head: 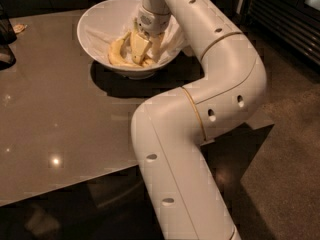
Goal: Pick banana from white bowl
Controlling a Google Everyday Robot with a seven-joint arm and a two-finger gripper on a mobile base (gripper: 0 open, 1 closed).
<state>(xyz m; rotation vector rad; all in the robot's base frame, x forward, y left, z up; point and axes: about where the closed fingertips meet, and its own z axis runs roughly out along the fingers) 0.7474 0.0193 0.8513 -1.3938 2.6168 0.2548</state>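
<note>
The white bowl [95,31] stands at the far middle of the brown table. Yellow banana [118,54] lies in its bottom, curving along the left of the gripper. I cannot tell a longer banana from a shorter one, as the gripper covers much of the fruit. My gripper [142,51] reaches down into the bowl from the right and is low among the bananas, touching or nearly touching them. The white arm runs from the bowl to the right and then down to the front.
A dark object [5,36] stands at the table's left edge, with a small scrap [19,28] beside it. The table's front edge runs across the lower left. My arm's elbow [235,84] hangs over the table's right edge. Dark cabinets [285,14] stand at the right.
</note>
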